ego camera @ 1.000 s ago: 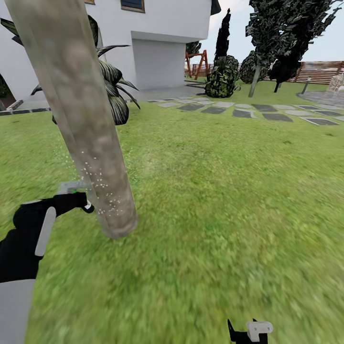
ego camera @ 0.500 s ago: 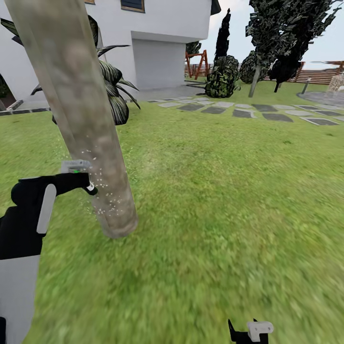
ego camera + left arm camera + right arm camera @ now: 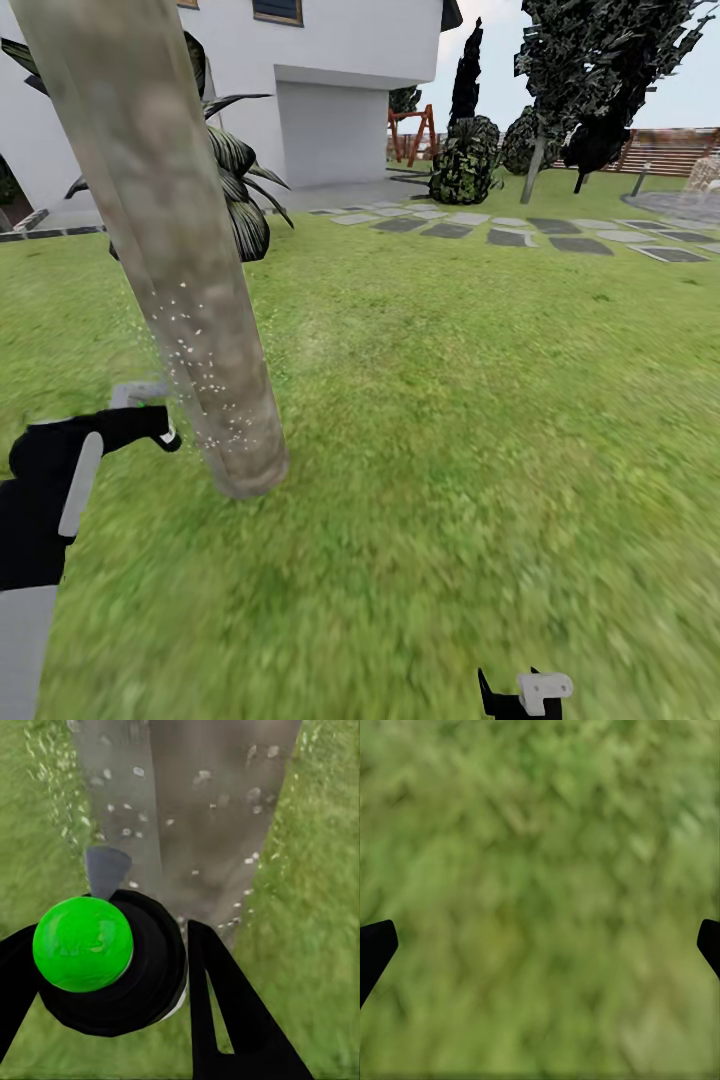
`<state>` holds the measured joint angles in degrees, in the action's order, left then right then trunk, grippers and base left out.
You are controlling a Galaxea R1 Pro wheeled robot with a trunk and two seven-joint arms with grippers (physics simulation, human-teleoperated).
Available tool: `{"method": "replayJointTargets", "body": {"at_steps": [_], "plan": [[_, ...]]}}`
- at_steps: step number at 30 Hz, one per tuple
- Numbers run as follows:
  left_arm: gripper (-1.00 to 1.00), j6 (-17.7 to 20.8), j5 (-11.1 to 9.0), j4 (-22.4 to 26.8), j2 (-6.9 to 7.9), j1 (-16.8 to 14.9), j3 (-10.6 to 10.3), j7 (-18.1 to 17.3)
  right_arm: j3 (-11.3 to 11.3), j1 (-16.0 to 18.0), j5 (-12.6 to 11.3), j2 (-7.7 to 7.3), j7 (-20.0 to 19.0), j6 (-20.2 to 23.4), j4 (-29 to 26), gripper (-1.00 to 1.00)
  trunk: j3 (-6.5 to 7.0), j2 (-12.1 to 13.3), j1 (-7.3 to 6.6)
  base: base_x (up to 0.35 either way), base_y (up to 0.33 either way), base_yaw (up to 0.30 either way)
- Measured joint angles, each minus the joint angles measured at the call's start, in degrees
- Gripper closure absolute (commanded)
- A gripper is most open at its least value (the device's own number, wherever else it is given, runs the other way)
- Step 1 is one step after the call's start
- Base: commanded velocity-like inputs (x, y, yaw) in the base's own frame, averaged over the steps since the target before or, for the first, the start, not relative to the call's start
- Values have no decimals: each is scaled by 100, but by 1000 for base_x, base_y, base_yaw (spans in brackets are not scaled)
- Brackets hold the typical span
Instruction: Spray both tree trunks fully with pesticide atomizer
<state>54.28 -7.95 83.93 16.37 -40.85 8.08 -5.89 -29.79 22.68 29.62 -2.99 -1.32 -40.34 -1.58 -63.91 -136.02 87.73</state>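
A thick mottled grey-brown tree trunk (image 3: 190, 300) leans up from the grass floor (image 3: 450, 450) at the left. White spray specks (image 3: 205, 385) dot its lower part. Just left of the trunk's base, my left gripper (image 3: 150, 428) is shut on the pesticide atomizer (image 3: 140, 397), with its pale grey head toward the trunk. The left wrist view has the dark bottle with its green spot (image 3: 82, 943) between the black fingers (image 3: 225, 1012), the grey nozzle (image 3: 105, 870) aimed at the speckled trunk (image 3: 210, 810). My right gripper (image 3: 525, 695) hangs low over grass, open and holding nothing (image 3: 540, 945).
A spiky palm (image 3: 240, 190) stands behind the trunk, in front of a white house (image 3: 330, 90). Grey stepping stones (image 3: 510, 235) cross the lawn at the back right, with dark cone trees (image 3: 570, 80), a bush (image 3: 465, 160) and a slat fence (image 3: 680, 150) beyond. Open grass lies to the right.
My left gripper rose with the atomizer half a second ago, then came back down and a little left. Spray specks keep showing on the lower trunk. The right arm has not moved.
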Motion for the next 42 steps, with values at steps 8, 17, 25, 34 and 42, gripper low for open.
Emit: {"method": "replayJointTargets", "body": {"at_steps": [8, 17, 25, 34, 42], "plan": [[100, -2051, 43, -1956, -386, 421, -274, 75, -1, 0, 0, 0, 0, 0, 0, -100, 0, 0, 0, 0, 0, 0], [100, -3890, 179, -3336, -837, 682, -380, 101, 0, 0, 0, 0, 0, 0, 0, -100, 0, 0, 0, 11, -31, 0], [100, -4247, 146, -3418, -1037, 1040, -387, 1122, 0, 0, 0, 2, -8, 0, -7, -100, 0, 0, 0, 37, -259, 0], [100, -4680, 178, -3399, -1108, 1290, -403, 1221, 0, 0, 0, 18, -3, 0, -9, -100, 1, 0, -1, 149, -268, 128], [100, -4698, 178, -3398, -1117, 1299, -403, 1230, 0, 0, 0, 18, -4, 0, -9, -100, 1, 0, -1, 131, -267, 236]]}}
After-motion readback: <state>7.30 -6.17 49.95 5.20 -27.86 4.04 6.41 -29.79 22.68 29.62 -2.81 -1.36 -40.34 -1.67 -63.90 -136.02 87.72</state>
